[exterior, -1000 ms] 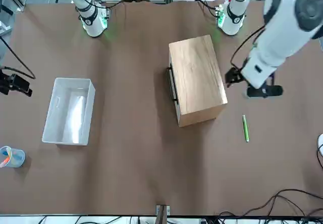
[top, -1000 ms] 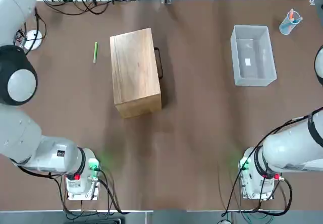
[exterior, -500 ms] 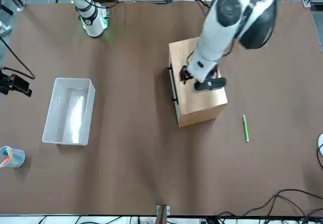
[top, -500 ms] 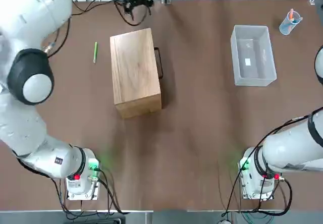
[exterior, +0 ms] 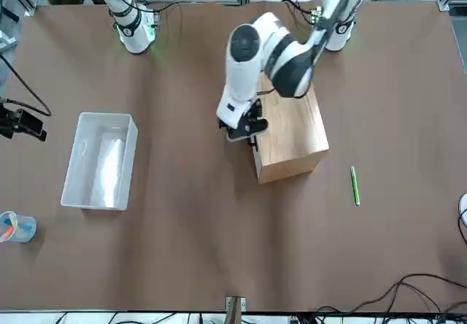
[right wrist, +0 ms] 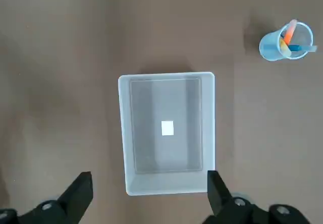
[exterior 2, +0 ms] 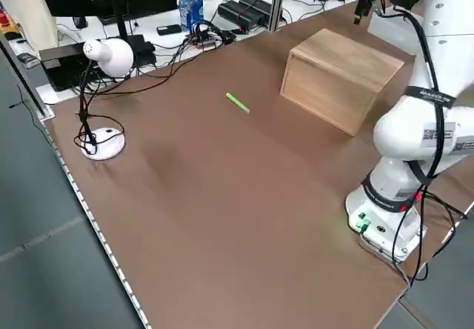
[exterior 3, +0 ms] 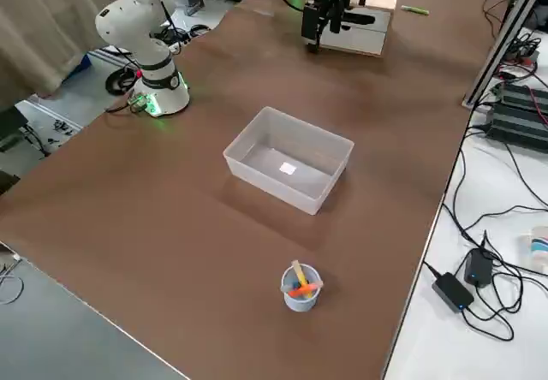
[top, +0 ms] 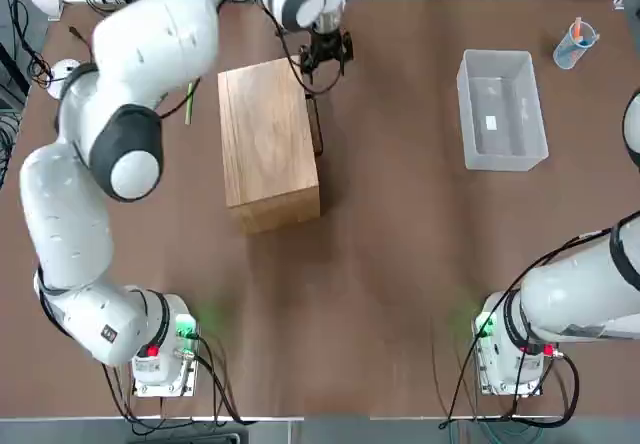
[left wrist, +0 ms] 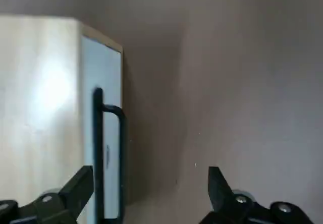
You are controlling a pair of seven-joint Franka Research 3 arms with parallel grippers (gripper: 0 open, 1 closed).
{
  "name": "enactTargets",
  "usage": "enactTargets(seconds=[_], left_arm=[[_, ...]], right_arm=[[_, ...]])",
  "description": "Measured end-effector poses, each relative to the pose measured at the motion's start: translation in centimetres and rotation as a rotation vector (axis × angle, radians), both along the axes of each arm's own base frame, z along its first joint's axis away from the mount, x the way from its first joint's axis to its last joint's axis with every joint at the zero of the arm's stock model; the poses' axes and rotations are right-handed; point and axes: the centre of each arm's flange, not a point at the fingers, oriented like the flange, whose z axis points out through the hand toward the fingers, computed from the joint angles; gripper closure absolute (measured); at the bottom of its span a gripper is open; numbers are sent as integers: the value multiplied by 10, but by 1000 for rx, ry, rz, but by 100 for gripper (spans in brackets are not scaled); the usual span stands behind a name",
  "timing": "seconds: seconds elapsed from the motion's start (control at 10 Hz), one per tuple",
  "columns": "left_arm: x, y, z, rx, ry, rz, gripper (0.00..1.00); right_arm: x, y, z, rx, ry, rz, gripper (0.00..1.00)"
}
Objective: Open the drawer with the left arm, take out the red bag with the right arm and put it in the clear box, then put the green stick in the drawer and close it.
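1. We hover our left gripper [left wrist: 150,196], fingers spread wide, near the drawer's black handle [left wrist: 112,158].
2. Our right gripper [right wrist: 150,196] is parked, spread.
3. The green stick [exterior: 355,186] lies beside the cabinet [exterior: 293,138]; the clear box [exterior: 101,161] stands well apart.

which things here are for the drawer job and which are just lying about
For the job:
- cabinet with the drawer, shut
- left gripper, open by the drawer handle
- right gripper, open
- clear box
- green stick

Just lying about:
- cup of pens
- black cables
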Motion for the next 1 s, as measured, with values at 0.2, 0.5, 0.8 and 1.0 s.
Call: enactTargets(seconds=[0.2,0.5,0.8,1.0], left_arm=[[-14,-18,-26,38,3,-31,0],[-37,-35,-54,104,18,-83,0],[-39,-27,-65,183,27,-95,0],[-40,-25,-77,206,38,-98,0]], right_arm=[[3,-9,-8,0,11,-15,0],[5,-10,-11,1,14,-16,0],[7,-6,-9,0,-1,-9,0],[7,-2,-9,1,-4,-2,0]])
